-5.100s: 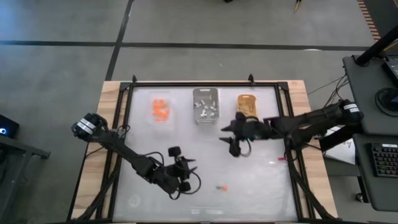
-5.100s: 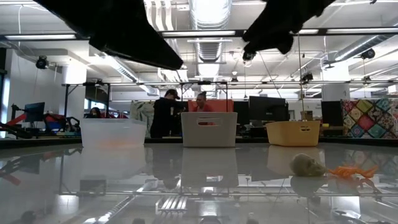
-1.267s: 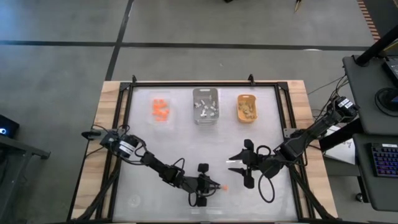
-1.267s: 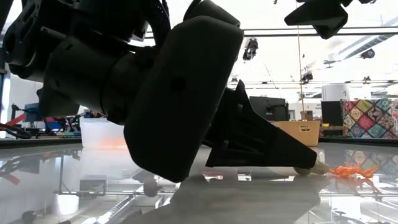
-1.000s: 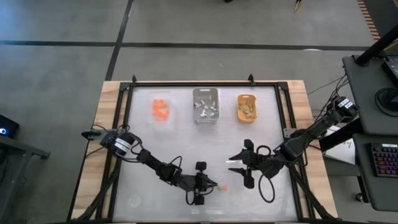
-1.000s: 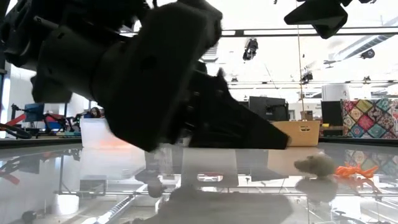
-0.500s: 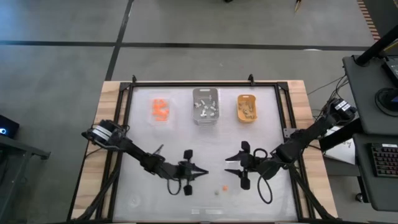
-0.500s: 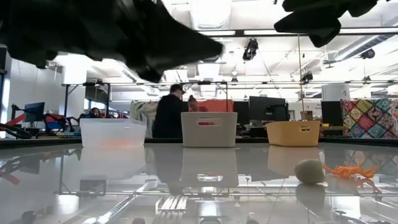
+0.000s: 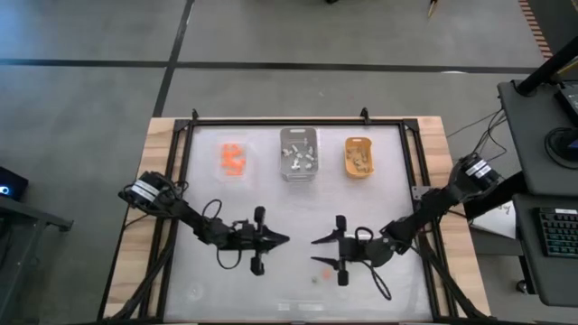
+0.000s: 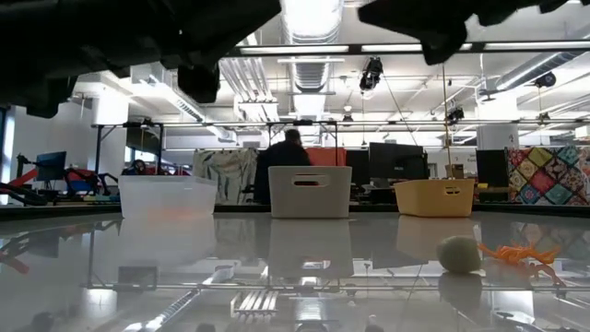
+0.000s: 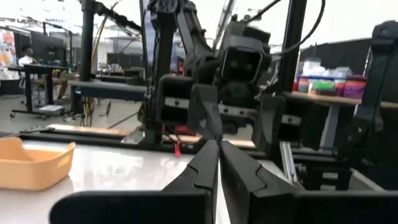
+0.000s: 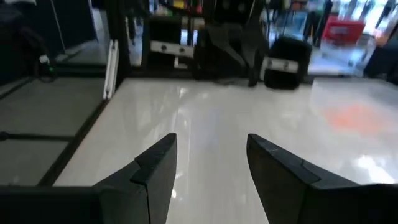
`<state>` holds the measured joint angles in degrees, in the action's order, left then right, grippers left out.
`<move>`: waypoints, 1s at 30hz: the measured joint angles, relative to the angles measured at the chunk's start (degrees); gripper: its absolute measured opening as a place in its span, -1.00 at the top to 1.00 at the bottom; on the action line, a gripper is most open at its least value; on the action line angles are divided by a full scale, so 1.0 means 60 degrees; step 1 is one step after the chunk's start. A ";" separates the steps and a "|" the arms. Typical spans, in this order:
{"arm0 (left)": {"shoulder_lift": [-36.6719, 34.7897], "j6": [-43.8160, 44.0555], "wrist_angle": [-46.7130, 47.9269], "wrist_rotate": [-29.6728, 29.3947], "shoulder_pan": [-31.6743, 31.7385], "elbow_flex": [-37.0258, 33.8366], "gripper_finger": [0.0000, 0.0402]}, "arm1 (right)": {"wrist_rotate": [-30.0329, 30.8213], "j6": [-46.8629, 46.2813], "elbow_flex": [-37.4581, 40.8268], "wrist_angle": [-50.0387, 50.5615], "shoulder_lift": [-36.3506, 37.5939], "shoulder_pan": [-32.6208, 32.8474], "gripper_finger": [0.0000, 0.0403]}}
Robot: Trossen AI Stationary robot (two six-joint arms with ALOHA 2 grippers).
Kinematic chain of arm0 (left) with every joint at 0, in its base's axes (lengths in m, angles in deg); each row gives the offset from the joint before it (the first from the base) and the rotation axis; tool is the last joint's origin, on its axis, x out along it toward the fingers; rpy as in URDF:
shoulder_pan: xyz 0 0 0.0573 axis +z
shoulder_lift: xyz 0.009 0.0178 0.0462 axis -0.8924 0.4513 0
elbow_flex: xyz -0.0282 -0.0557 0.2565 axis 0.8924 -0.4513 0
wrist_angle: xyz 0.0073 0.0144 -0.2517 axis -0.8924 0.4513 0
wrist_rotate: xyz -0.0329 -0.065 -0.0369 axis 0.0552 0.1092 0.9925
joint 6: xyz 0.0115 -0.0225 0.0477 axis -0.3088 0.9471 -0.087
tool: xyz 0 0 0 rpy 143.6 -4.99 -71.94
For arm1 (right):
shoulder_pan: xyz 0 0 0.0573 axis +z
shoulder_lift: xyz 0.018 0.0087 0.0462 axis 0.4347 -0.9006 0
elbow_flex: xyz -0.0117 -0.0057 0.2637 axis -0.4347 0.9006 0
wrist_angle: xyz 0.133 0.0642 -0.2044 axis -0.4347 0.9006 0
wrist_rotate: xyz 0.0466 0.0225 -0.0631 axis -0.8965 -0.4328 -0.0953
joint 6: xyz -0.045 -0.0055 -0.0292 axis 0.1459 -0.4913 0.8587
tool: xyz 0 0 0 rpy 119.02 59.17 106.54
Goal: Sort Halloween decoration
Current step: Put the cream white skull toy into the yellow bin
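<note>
Two loose trinkets lie on the white table near its front edge: a grey-white round one [image 10: 458, 254] [image 9: 315, 278] and an orange spidery one [image 10: 521, 252] beside it. My left gripper [image 9: 284, 239] [image 11: 217, 142] is shut and empty. It hangs level above the table, left of the trinkets, pointing toward the right arm. My right gripper [image 9: 317, 252] [image 12: 211, 138] is open and points left toward it. Its fingers hang above the table just beyond the trinkets, with nothing between them.
Three small trays stand in a row at the far side: a clear one [image 9: 234, 161] with orange pieces, a grey one [image 9: 299, 153] with pale pieces, and an orange-yellow one [image 9: 359, 156] with tan pieces. A dark frame [image 9: 298, 120] runs around the table. People stand in the room beyond.
My left gripper, now shut, has drawn back from the trinkets toward the table's left and far side, risen and tipped up to level. My right gripper, still open, has gone toward the trinkets and sunk. The grey-white trinket has turned over where it lay.
</note>
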<state>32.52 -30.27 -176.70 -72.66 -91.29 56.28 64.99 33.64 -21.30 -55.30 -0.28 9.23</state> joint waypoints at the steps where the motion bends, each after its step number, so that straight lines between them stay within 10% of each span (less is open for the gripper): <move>1: 0.0013 -0.0003 -0.0024 0.0003 0.0000 0.0086 1.00 | -0.0002 0.0230 -0.0020 -0.0423 -0.0172 -0.0055 0.07; 13: 0.0080 0.0305 0.1476 0.0083 -0.0213 0.0350 1.00 | -0.0019 0.0114 -0.0377 -0.0343 -0.0224 -0.0329 0.07; 30: 0.0124 0.0644 0.2638 -0.0099 -0.0492 0.0596 1.00 | -0.1535 -0.4024 -0.2438 0.6857 -0.0293 -0.0123 0.07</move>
<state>33.27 -26.41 -160.87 -73.25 -94.24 59.86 55.78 9.50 -35.93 -14.16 -2.03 8.49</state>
